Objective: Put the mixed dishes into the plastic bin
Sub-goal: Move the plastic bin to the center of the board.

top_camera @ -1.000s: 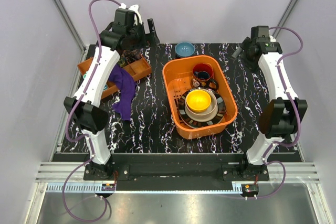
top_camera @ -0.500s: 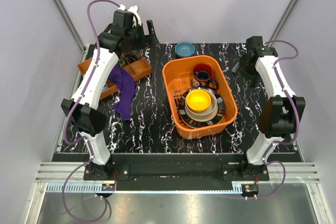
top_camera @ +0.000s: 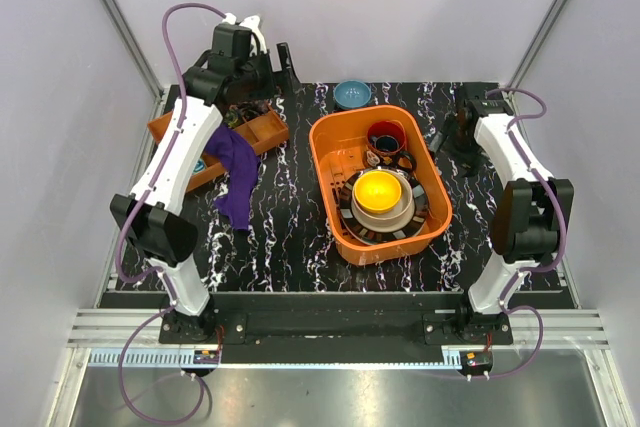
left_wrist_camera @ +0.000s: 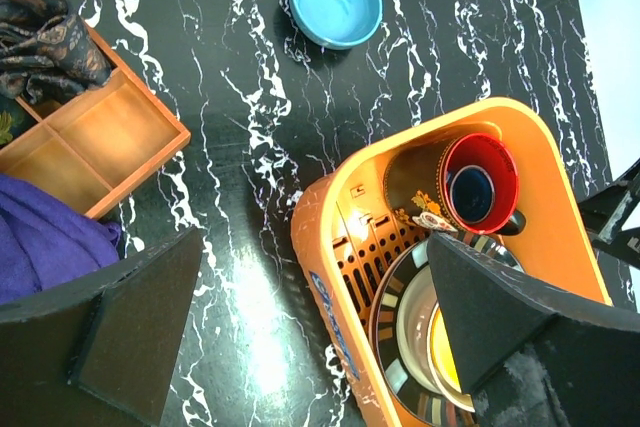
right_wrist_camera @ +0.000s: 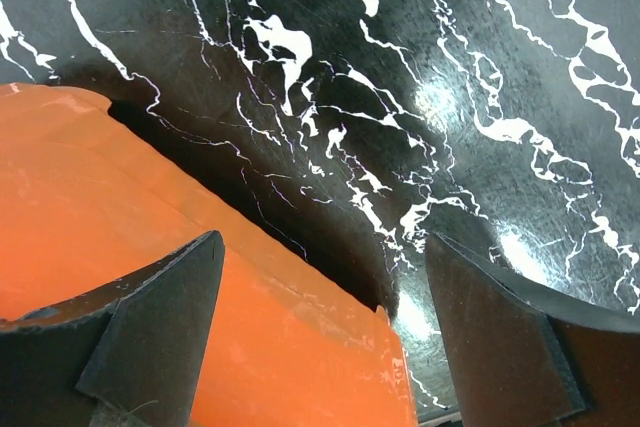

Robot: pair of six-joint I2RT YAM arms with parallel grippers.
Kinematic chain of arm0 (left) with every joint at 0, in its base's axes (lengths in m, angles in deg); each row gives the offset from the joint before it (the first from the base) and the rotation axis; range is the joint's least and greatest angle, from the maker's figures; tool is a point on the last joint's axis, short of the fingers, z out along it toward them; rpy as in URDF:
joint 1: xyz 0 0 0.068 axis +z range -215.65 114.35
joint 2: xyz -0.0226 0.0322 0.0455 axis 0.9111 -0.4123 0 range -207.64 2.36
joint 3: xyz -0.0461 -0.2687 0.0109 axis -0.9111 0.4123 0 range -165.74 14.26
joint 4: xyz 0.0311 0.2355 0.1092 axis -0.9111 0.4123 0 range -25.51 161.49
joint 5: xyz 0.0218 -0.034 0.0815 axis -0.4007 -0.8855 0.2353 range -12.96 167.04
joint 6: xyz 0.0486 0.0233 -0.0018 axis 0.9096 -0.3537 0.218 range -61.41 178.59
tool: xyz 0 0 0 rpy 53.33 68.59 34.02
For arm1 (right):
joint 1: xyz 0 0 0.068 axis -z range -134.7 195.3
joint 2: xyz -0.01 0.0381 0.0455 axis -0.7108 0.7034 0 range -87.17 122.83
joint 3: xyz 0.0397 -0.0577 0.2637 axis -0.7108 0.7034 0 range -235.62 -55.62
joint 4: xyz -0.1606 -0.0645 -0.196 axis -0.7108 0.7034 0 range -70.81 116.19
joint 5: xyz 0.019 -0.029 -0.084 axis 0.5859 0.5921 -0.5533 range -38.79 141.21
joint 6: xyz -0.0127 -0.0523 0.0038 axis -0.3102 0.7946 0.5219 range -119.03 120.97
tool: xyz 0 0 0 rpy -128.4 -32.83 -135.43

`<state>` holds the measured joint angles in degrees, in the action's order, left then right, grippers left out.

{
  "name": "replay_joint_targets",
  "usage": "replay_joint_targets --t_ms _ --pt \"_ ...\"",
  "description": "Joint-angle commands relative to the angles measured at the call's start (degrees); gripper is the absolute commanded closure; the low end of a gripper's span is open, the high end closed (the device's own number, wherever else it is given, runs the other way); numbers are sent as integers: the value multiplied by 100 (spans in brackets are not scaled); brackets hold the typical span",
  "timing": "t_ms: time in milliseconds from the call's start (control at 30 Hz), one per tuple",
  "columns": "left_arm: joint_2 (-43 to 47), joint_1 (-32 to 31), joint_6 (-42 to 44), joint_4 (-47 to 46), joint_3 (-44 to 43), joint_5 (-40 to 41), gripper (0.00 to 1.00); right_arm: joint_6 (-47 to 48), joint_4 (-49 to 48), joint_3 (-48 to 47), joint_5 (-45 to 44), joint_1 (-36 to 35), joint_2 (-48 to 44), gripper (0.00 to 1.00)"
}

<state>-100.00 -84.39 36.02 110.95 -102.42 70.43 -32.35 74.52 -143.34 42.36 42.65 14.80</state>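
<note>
You have one plastic bin (top_camera: 320,177), one red mug (top_camera: 386,136) and three bowls: a yellow bowl (top_camera: 378,190), a beige bowl (top_camera: 386,217) and a small blue bowl (top_camera: 351,94). You count one plate: a striped-rim plate (top_camera: 349,215). Add one compartment tray (top_camera: 265,132), one purple cloth (top_camera: 238,172), one dark patterned cloth (left_wrist_camera: 45,42), and two hands: left hand (left_wrist_camera: 312,247), right hand (right_wrist_camera: 320,247).

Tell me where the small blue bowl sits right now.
In the top view, the small blue bowl stands on the table near its far edge, just beyond the plastic bin's far rim and right of the wooden tray.

The right arm (top_camera: 508,150) has swung its jaws toward the plastic bin (top_camera: 320,159).
</note>
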Motion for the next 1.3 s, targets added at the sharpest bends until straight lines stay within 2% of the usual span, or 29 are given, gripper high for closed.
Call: replay_joint_targets --t_ms 0,467,833,1267 --pt "358 11 7 -295 93 81 1 352 162 106 778 -463 42 9" --pt "446 11 68 -295 172 125 1 766 329 -333 1051 -1360 376 9" --pt "393 11 130 -269 129 90 1 924 400 -342 1183 -1633 270 9" --pt "314 20 200 -163 -12 99 1 1504 680 -1168 1007 -2230 815 9"
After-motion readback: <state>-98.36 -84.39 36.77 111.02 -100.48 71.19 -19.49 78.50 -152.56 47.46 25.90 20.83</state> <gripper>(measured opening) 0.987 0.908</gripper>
